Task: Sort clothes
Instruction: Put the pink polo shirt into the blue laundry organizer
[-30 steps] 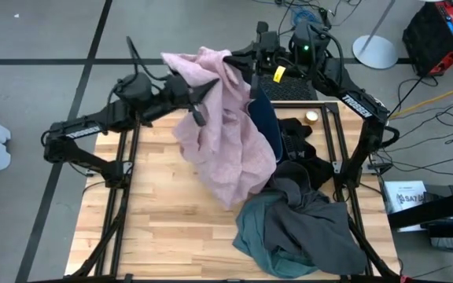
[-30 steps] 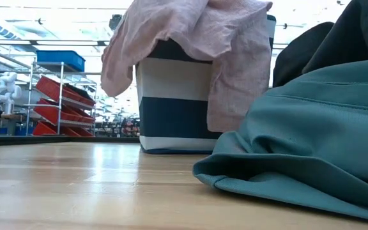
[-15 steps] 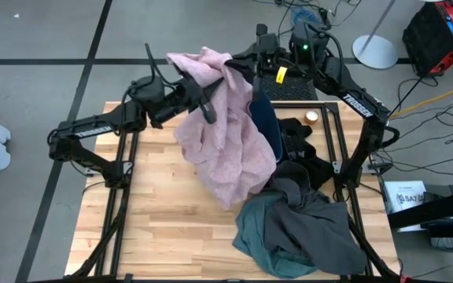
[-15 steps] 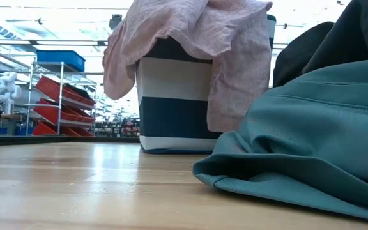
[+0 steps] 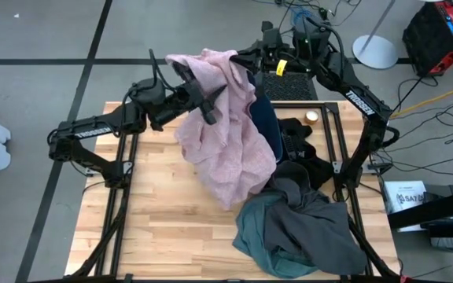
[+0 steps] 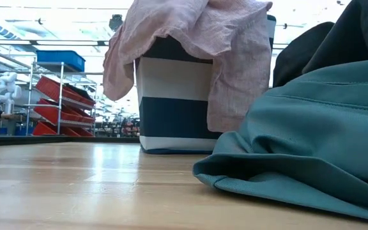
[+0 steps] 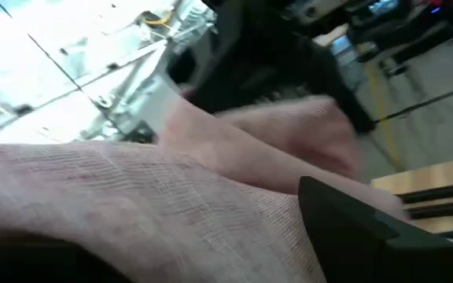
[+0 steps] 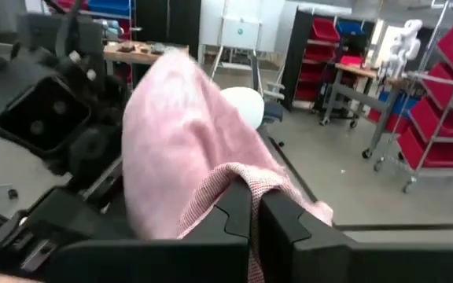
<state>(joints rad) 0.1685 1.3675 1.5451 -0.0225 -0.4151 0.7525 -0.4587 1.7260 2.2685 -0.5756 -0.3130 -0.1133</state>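
While right gripper [image 8: 254, 216] pinches pink garment [image 5: 226, 134], left gripper [image 5: 203, 94] agape

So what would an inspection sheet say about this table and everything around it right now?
Surface: wooden table, bare on its left half.
Job's things: pink garment draped over the striped bin; grey-green garment, dark grey garment and black garment heaped at the right.
Clutter: small round object near the far edge.
Grippers: left gripper open beside the pink garment; right gripper shut on the pink garment.
Cables: several on the floor.
Surroundings: shelves with red bins; no people seen.
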